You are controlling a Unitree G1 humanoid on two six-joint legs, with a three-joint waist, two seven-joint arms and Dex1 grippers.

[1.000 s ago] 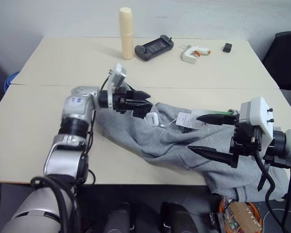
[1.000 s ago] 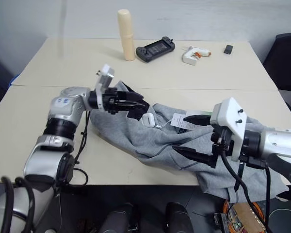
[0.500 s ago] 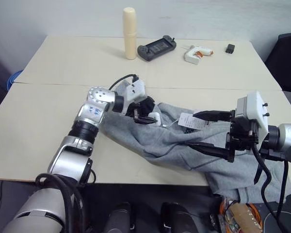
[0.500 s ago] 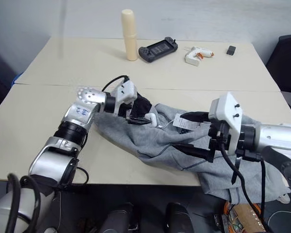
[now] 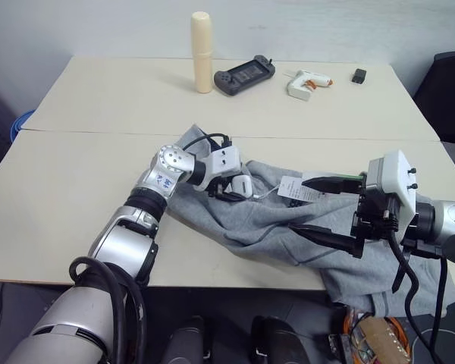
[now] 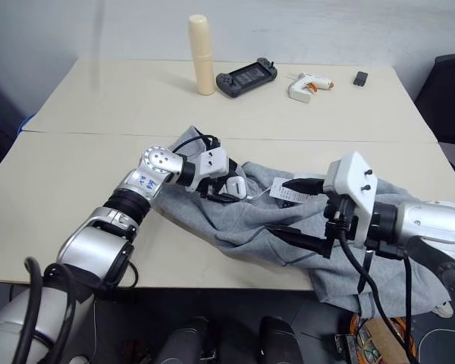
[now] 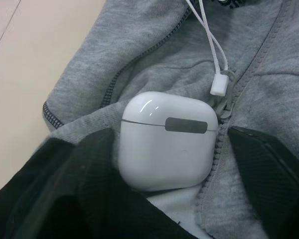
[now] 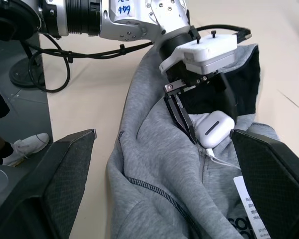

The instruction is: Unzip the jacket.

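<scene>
At centre left of the left eye view the left pincer [image 5: 231, 188] reaches down onto the jacket [image 5: 265, 220], its black fingers [image 7: 269, 164] apart on either side of one white earbud case [image 7: 164, 139] without pressing it, and the fingertips are hard to make out against the dark hood lining. The single grey jacket lies crumpled from the middle to the lower right of the bench [image 5: 98, 98], its lower end hanging over the front edge, with one paper tag [image 5: 297, 189] on it. At right the right pincer [image 5: 318, 208] hovers over the jacket with its two fingers wide apart and empty.
</scene>
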